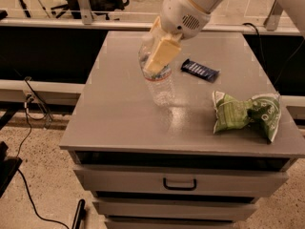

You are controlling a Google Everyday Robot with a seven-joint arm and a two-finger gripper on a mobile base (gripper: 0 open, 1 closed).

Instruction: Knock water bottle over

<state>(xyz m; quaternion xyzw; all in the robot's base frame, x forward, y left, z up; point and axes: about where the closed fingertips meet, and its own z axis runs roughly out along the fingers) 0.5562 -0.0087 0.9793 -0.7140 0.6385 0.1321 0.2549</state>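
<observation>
The water bottle (161,86) is clear ribbed plastic with a thin red and blue label band. It stands in the middle of the grey cabinet top (119,113), tilted with its top leaning left. Its cap is hidden behind my gripper. My gripper (158,49) reaches down from the upper right on a white arm. One cream finger (163,55) lies across the front of the bottle's upper body, and the other is behind it. The gripper is shut on the bottle's upper part.
A dark blue snack bar (200,70) lies right of the bottle. A green chip bag (244,114) lies near the right front edge. The cabinet has drawers (179,182) below. Cables (28,128) run over the floor on the left.
</observation>
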